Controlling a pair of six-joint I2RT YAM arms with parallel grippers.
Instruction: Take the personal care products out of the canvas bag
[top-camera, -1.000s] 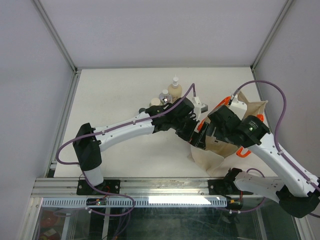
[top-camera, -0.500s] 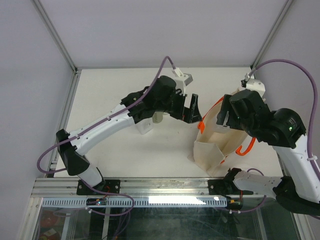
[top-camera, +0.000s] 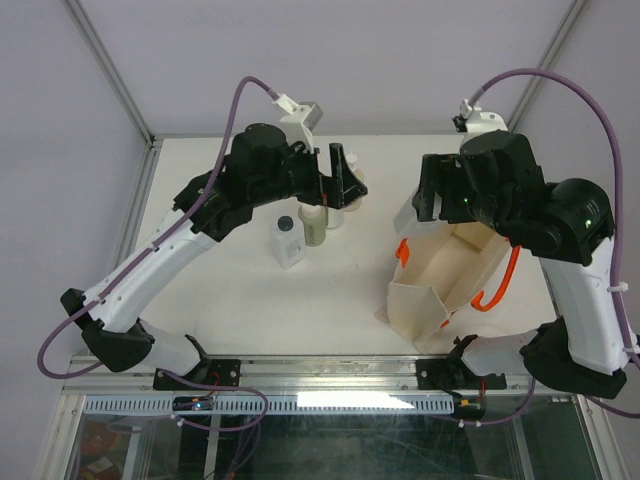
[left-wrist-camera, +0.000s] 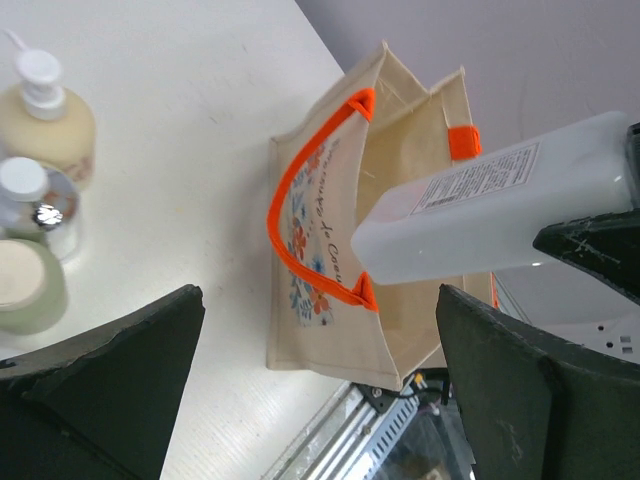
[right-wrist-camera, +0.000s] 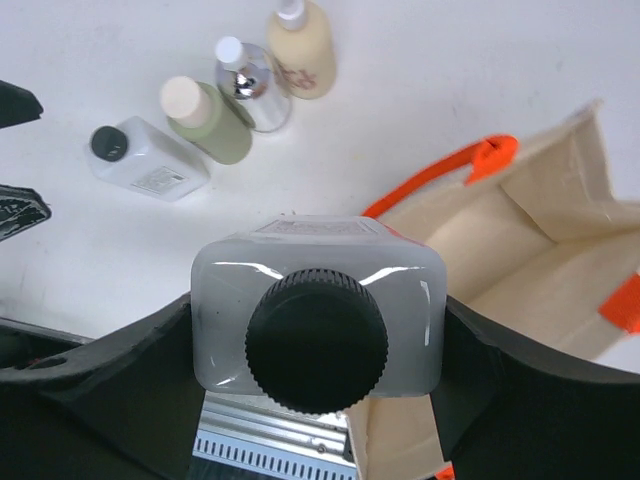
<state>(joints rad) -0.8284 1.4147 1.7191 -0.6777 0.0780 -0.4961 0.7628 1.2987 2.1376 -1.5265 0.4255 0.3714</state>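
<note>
Right jaws lifted clear of canvas bag (top-camera: 420, 308), clamping square bottle (right-wrist-camera: 318, 310); left jaws wide open, empty.

Square bottle (right-wrist-camera: 317, 318) now clear of canvas bag (top-camera: 418, 312)

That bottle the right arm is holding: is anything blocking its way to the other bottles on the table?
Partly. The right end effector holds the square bottle above the canvas bag, and the table between looks bare. But the open left end effector hovers over the four standing bottles and could crowd that spot.
</note>
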